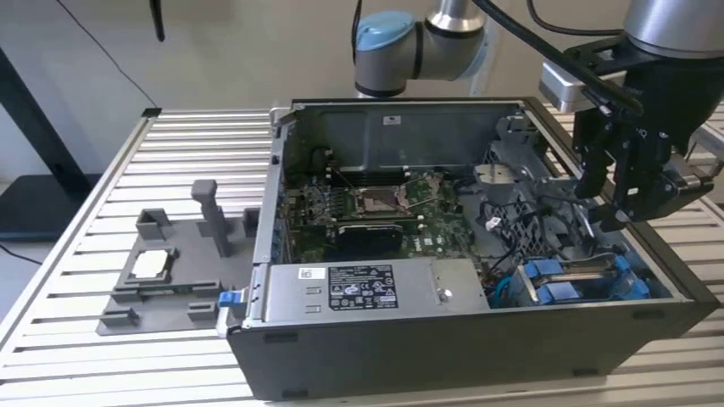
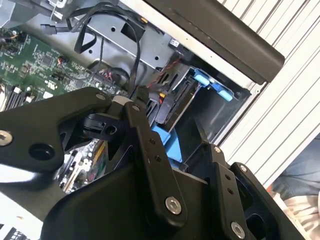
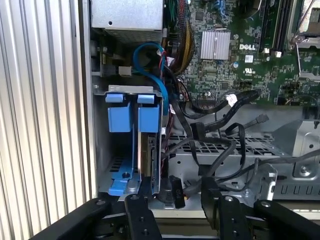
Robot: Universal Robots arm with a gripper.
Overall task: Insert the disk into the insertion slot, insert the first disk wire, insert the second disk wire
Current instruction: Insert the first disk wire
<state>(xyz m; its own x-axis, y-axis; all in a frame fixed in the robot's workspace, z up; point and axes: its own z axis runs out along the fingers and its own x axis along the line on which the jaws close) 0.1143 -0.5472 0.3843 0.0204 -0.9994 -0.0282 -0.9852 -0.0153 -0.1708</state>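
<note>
Gripper: hung over the open computer case at the exterior view's right, low above the drive corner, and its fingers stood apart in both wrist views.
Fingers: two black ones, one beside the disk's end and the other over the grey perforated metal.
The disk: sat on edge down inside the insertion slot, its dark side framed by the bright blue carrier. The same blue showed in the second wrist view and at the case's near corner in the exterior view.
The insertion slot: grey bay against the case wall. The disk took the side nearer the cables, and the other half was open.
Black connector: on a black wire, between the fingers and just beside the disk's end. Whether it was plugged in or gripped, I could not tell.
Blue cable: looped above the bay, toward the green motherboard.
Metal box: grey, stickered, along the case's near side.
Bench: slatted, carrying the case and a grey fixture.
</note>
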